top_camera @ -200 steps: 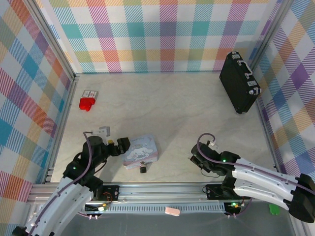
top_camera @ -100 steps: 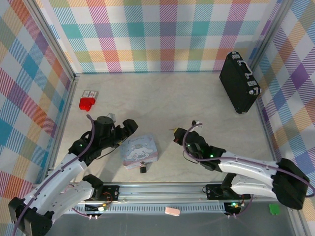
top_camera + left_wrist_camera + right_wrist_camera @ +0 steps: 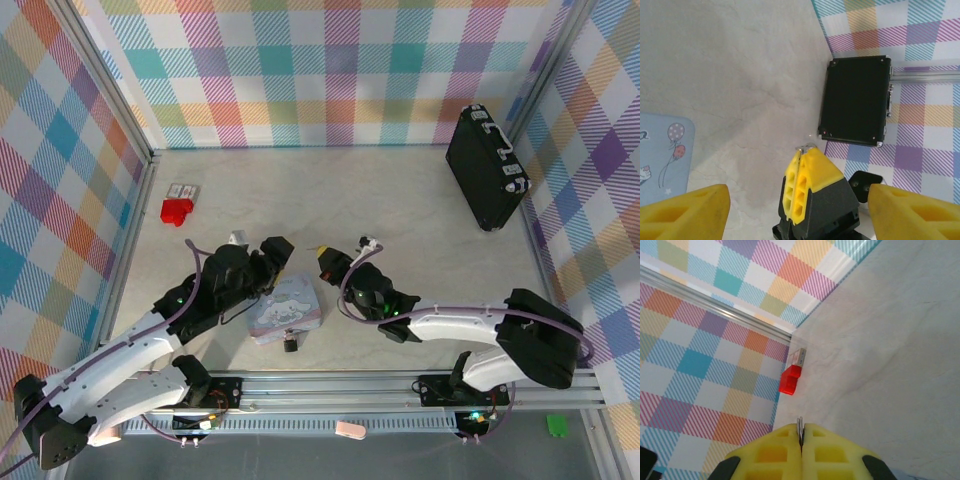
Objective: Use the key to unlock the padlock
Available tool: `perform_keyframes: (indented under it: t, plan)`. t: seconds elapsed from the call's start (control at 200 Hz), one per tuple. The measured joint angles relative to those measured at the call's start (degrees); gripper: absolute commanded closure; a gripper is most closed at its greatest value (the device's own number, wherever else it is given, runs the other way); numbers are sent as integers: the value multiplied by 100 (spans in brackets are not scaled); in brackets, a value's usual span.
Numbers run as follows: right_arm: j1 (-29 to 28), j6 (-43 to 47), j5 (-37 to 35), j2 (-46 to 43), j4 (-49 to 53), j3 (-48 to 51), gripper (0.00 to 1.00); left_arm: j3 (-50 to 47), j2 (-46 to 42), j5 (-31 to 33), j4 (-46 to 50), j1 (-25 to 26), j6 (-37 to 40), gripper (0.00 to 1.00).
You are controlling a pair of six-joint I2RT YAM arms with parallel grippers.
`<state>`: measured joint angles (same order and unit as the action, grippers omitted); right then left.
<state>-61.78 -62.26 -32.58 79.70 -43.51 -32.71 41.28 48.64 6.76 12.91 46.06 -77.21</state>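
Left gripper (image 3: 277,256): jaws wide apart, nothing between them; hovers over the table (image 3: 390,205) just beyond the tin's far-left corner. In the left wrist view its yellow fingers (image 3: 685,212) stand at the two bottom corners.
Right gripper (image 3: 801,432): yellow fingers pressed together, pinching the key; its tip sits beside the left gripper, past the tin's far edge.
Key (image 3: 800,423): thin silvery sliver poking out from between the right gripper's closed fingers; clear of the table.
Padlock (image 3: 290,343): small and dark, lying on the table just at the tin's near edge, close to the front rail; apart from both grippers.
Tin (image 3: 285,308): pale blue, cartoon lid, flat on the table between the arms.
Case (image 3: 487,167): black, standing by the right wall at the far corner.
Red block (image 3: 176,210): by the left wall, a small box touching its far side.
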Motion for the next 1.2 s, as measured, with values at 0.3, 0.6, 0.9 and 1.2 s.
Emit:
perform_keyframes:
  t: [0.3,0.6,0.9,1.2]
  plan:
    - [-245,483,109,476,-929,-33,100,0,229,278,-197,160,-238,41]
    - [-501,1025,133,754,-1580,-52,100,4,280,339,-264,188,-273,50]
    - [-505,1200,168,774,-1823,-72,100,4,227,348,-269,188,-271,52]
    - [-511,1392,313,861,-2081,-79,100,4,201,389,-267,188,-236,59]
